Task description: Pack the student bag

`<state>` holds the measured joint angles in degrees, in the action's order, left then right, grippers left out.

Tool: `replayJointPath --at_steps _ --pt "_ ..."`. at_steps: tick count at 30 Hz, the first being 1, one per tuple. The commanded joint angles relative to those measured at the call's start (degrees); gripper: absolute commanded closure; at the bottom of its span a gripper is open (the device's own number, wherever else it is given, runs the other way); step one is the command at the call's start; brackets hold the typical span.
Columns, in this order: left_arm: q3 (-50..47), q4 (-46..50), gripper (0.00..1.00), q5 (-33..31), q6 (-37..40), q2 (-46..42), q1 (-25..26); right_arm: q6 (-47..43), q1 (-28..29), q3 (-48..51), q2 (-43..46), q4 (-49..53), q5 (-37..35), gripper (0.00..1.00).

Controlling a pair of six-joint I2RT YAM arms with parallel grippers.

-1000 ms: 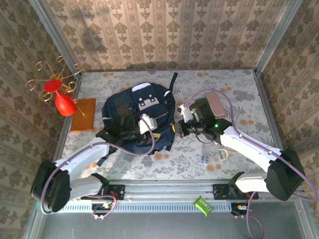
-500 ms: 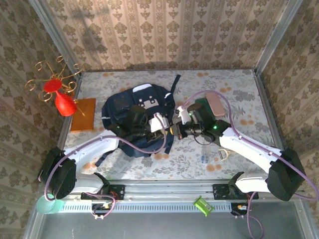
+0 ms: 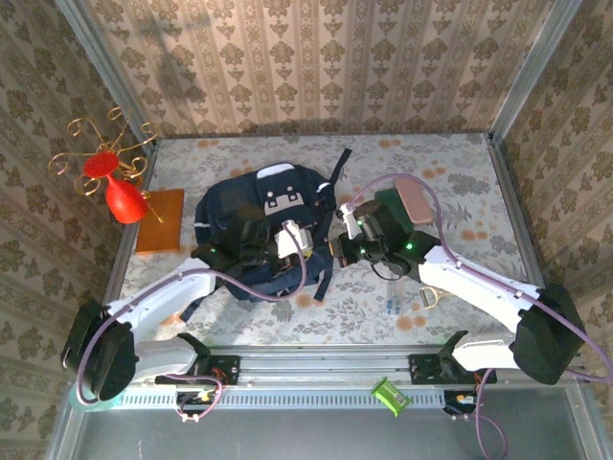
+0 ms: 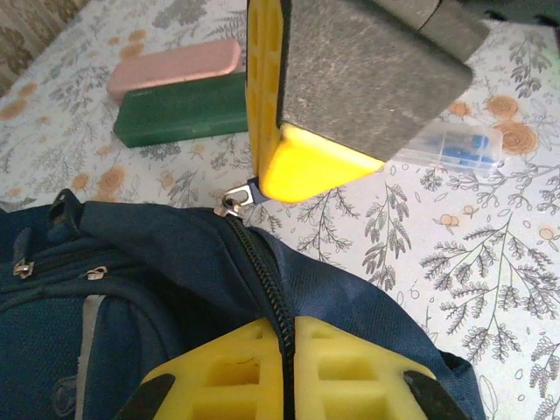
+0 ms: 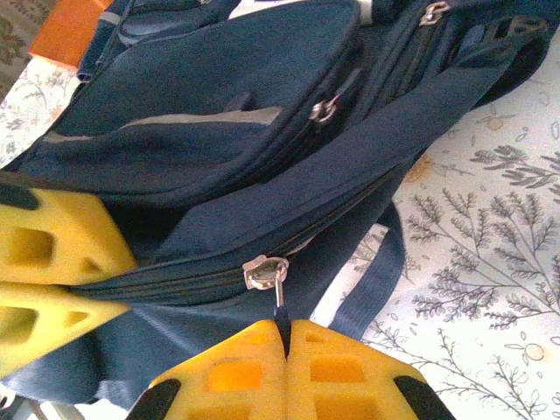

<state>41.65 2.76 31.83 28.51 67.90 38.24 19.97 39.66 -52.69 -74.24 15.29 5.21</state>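
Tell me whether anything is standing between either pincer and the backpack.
Nothing visible is. Both touch the backpack: the left pincer is shut on its fabric along the zip, and the right pincer is shut on a zip pull.

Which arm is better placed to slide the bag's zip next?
Right, probably: the right gripper is shut on the zipper pull, while the left gripper clamps the fabric of the student bag along the zip, suited to bracing.

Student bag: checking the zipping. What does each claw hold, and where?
Right claw pinches the zip pull of the student bag; left claw clamps fabric along its zip.
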Motion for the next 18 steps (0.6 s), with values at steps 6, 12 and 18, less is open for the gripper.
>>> replayJointPath --at_steps 6,12,18 --pt "-3.84 -9.46 1.0 13.02 -2.08 -7.01 -5.98 0.38 -1.9 -2.18 -2.42 6.12 -18.08 1.0" --pt "-3.95 -14.81 1.0 16.78 -5.22 -8.79 -9.07 -0.02 -4.9 -3.62 -2.23 6.5 -19.01 1.0" --pt "-2.21 -19.25 1.0 17.51 -8.78 -10.69 -11.51 -1.32 -7.32 -5.53 0.06 8.17 -19.23 1.0"
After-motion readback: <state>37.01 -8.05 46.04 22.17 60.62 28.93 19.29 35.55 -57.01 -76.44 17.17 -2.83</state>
